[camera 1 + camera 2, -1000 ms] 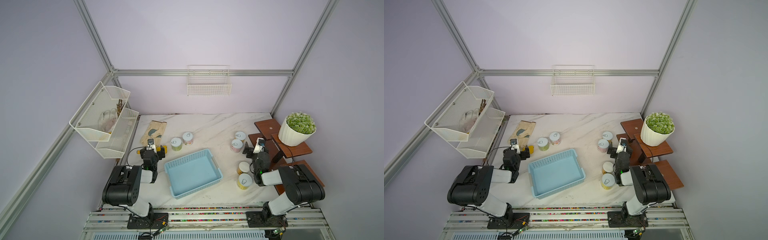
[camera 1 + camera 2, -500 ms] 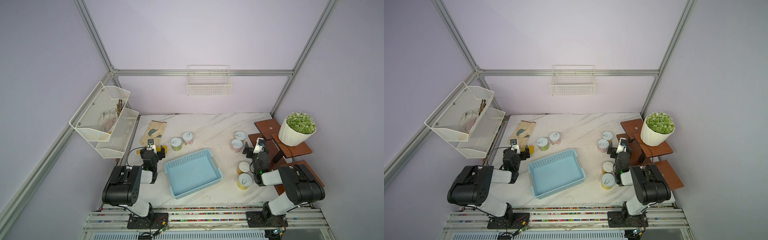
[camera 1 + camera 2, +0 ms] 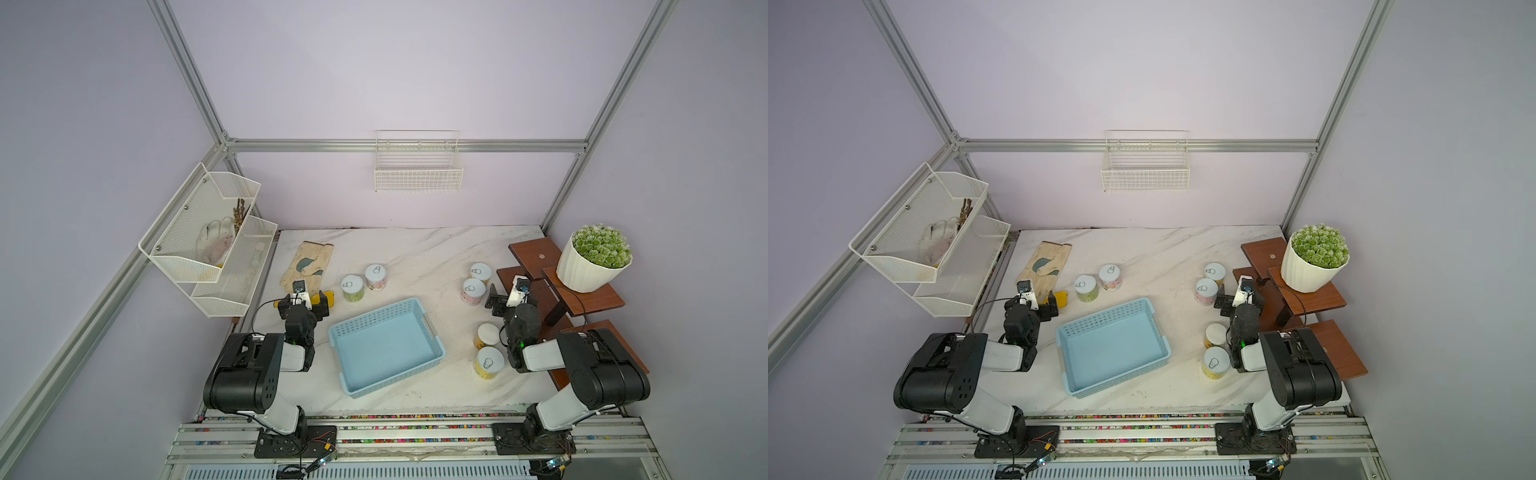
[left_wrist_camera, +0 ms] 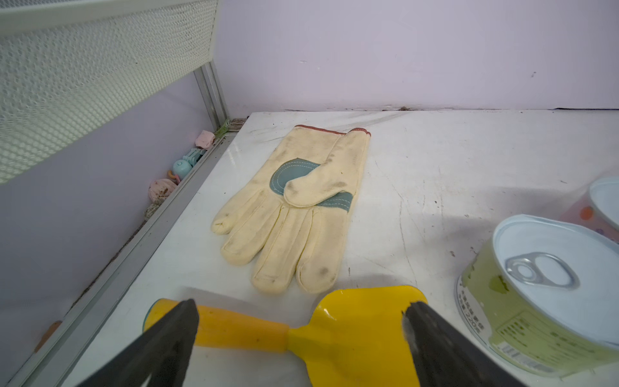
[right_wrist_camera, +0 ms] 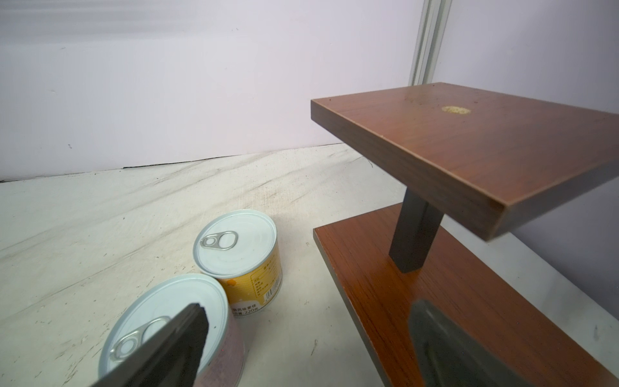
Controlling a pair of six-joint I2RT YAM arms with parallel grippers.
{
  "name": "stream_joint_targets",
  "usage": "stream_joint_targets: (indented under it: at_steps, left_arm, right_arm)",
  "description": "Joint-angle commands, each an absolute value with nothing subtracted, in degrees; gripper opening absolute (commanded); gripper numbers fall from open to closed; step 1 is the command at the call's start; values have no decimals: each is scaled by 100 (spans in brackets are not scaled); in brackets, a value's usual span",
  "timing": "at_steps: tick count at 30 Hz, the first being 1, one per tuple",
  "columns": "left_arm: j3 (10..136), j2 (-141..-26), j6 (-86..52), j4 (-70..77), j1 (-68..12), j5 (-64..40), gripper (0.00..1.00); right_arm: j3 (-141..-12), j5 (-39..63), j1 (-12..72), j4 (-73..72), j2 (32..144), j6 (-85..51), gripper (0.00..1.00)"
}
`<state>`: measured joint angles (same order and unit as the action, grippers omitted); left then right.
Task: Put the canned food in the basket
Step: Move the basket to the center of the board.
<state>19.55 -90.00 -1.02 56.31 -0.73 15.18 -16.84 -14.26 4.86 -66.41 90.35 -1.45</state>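
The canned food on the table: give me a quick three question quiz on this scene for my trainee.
1. How many cans of canned food stand on the table?
2. True or false: one can already sits in the basket.
3. In the left wrist view, what shows between the left gripper's open jaws? A yellow trowel, B glove, C plant pot.
Key: 1 six; 2 false; 3 A.

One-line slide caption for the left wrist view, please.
Open left end effector above a yellow trowel, a work glove beyond, a green-label can alongside, all on the marble table.
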Motion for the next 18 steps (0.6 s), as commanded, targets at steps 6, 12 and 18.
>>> stream_joint_targets:
  at_steps: [6, 12, 18]
  left_arm:
    - [1972, -8773, -71, 5650, -107, 1761, 100]
    - [2016, -7482, 156, 4658, -626, 2664, 100]
    - [2494, -6451, -541, 3013, -1175, 2905, 100]
  right_arm:
    - [-1660, -1013, 472, -6213, 8328, -54, 99]
    - [-1838, -366, 484, -4791, 7167, -68, 99]
    - [-2240, -72, 837, -3480, 6409, -351, 100]
